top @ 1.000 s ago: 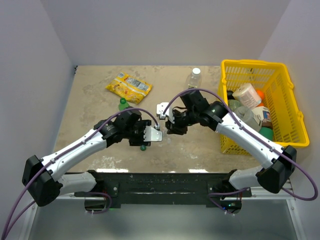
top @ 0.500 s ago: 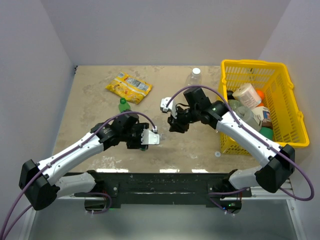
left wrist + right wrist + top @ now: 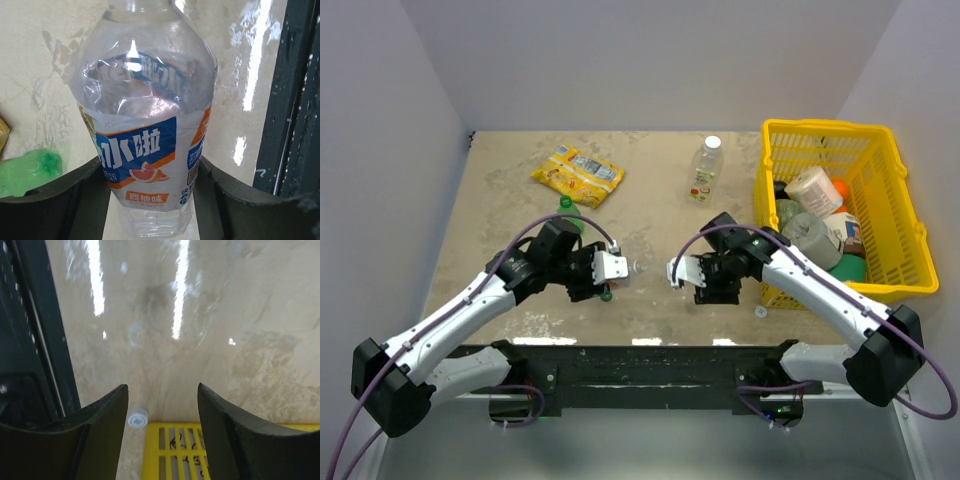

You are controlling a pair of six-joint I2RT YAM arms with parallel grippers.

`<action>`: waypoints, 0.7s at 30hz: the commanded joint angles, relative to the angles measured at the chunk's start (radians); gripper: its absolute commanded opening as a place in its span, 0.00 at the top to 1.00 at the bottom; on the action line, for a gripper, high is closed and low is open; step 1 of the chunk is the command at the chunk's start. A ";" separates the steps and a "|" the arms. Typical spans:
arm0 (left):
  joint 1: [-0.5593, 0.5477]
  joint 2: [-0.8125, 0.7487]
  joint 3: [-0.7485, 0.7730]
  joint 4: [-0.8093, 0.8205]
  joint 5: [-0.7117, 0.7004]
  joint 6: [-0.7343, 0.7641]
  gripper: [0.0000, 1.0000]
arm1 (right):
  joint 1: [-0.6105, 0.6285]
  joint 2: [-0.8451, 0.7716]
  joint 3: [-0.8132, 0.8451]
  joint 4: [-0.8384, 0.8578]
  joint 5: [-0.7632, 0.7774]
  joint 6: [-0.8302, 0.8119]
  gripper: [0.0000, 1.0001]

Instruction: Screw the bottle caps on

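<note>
My left gripper (image 3: 618,268) (image 3: 150,167) is shut on a clear bottle (image 3: 145,100) with a blue and orange label, held low over the table; its neck (image 3: 637,266) points right and I see no cap on it. A green bottle (image 3: 566,211) (image 3: 27,172) stands behind my left arm. A dark green cap (image 3: 606,295) lies just below the left gripper. A second clear bottle (image 3: 706,170) with a white cap stands at the back. My right gripper (image 3: 682,272) (image 3: 161,387) is open and empty. A white cap (image 3: 760,311) (image 3: 137,417) lies by the basket's near corner.
A yellow basket (image 3: 775,130) (image 3: 200,450) of bulkier containers fills the right side. A yellow snack packet (image 3: 578,174) lies at the back left. The black front rail (image 3: 640,365) (image 3: 30,330) runs along the near edge.
My right gripper has drawn back from the left gripper, moving nearer and to the right, which uncovers the back bottle. My left gripper has shifted slightly left with its bottle.
</note>
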 commanded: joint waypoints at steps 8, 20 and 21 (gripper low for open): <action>0.101 -0.039 0.067 0.155 0.150 -0.207 1.00 | 0.002 -0.019 -0.194 -0.160 0.261 -0.591 0.38; 0.167 -0.036 0.100 0.144 0.171 -0.240 1.00 | 0.002 0.067 -0.393 0.047 0.447 -0.753 0.37; 0.170 -0.034 0.103 0.153 0.178 -0.243 1.00 | 0.002 0.070 -0.399 0.055 0.462 -0.756 0.37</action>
